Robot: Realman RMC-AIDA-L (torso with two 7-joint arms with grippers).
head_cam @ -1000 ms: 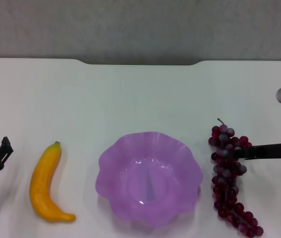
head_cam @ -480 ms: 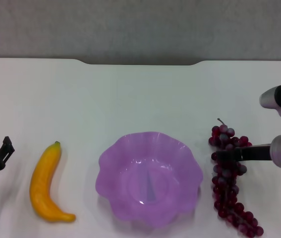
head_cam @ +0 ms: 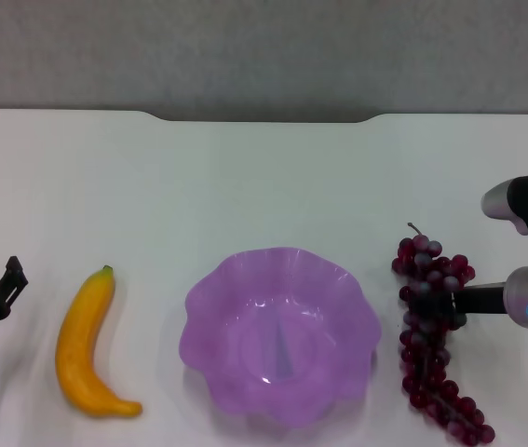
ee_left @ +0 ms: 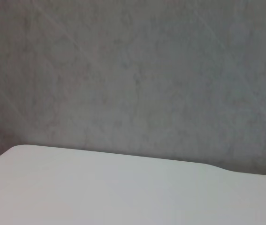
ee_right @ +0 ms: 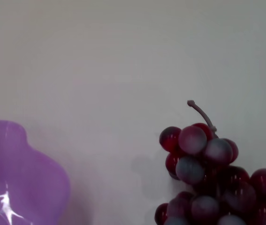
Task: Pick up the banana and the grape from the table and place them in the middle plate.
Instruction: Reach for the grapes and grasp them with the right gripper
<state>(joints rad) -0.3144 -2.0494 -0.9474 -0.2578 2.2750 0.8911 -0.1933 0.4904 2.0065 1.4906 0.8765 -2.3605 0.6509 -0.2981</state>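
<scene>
One banana [head_cam: 88, 345], one grape [head_cam: 429, 326] bunch — one middle plate [head_cam: 280, 331].

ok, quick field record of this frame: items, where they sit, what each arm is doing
banana: on the table, left of the plate, untouched
grape: on the table, right of the plate; stem end seen in the right wrist view
middle plate: between both fruits, nothing in it
right gripper: reaching in from the right, over the upper part of the grape bunch
left gripper: at the left edge, apart from the banana
placed so far: nothing
</scene>
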